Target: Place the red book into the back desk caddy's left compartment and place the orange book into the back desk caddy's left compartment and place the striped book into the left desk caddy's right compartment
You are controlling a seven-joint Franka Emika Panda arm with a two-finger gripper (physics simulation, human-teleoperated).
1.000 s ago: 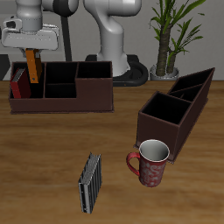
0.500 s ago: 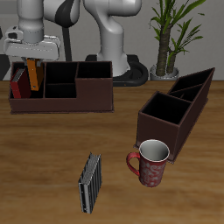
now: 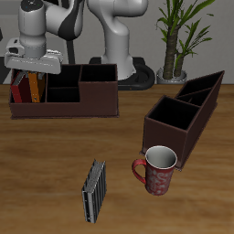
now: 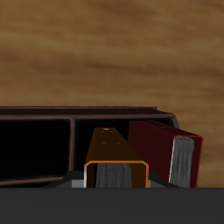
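My gripper (image 3: 35, 73) is low over the end compartment of the back desk caddy (image 3: 69, 106), shut on the orange book (image 3: 36, 89), which stands upright and lowered into that compartment. The red book (image 3: 18, 90) stands in the same compartment, right beside it. The wrist view shows the orange book (image 4: 114, 150) in my grip with the red book (image 4: 162, 144) next to it inside the caddy; my fingers show at the bottom, on either side of the orange book. The striped book (image 3: 94, 190) stands upright on the table near the front edge. The left desk caddy (image 3: 180, 128) stands at an angle, empty.
A red patterned mug (image 3: 157, 170) stands between the striped book and the left desk caddy. A potted plant (image 3: 174, 41) stands at the back of the table. The robot's base (image 3: 119, 55) is behind the back caddy.
My gripper has come down with the orange book, from above the back caddy into its end compartment beside the red book. Nothing else has moved.
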